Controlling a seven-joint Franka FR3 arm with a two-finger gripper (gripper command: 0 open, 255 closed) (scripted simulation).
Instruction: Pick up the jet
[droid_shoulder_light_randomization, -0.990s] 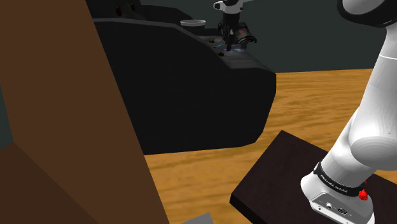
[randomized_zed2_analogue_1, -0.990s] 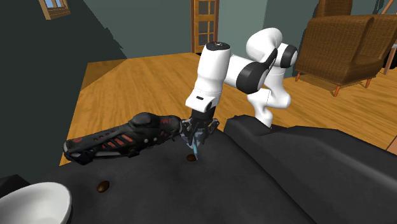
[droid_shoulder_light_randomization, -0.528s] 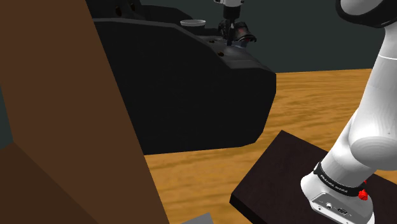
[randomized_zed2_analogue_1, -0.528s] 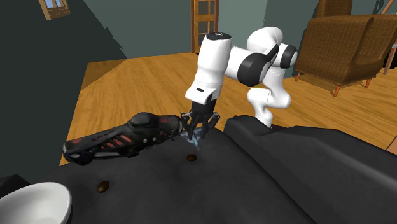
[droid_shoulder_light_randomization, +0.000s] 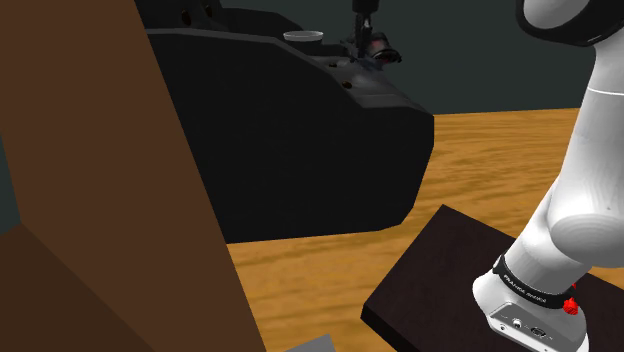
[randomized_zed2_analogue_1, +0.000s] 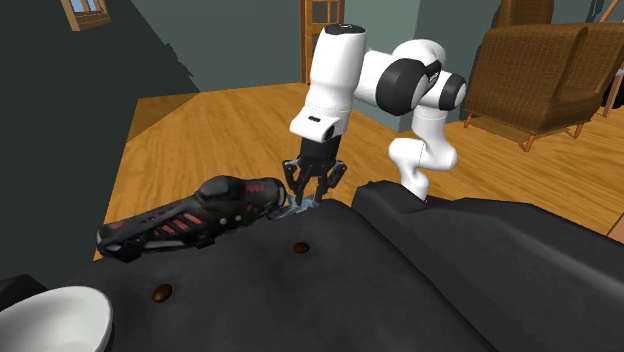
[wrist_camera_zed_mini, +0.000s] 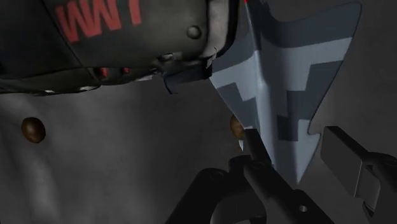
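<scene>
jet (wrist_camera_zed_mini: 280, 70), blue-grey camo pattern, sits a little above the black sofa (randomized_zed2_analogue_1: 420, 290). i read its narrow end as pinched in my gripper (wrist_camera_zed_mini: 294, 145), claw narrowed onto it. a black shoe (randomized_zed2_analogue_1: 185, 222) with red markings lies on the sofa just beside it. a brown button (randomized_zed2_analogue_1: 300, 246) is near. a white bowl (randomized_zed2_analogue_1: 45, 320) sits well apart.

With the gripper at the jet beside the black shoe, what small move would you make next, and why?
Probably a short, straight lift. The gripper appears shut on the narrow end of the jet, which sits low over the dark cushion with its wing close against the black shoe. Rising vertically should clear the shoe without snagging it.
</scene>
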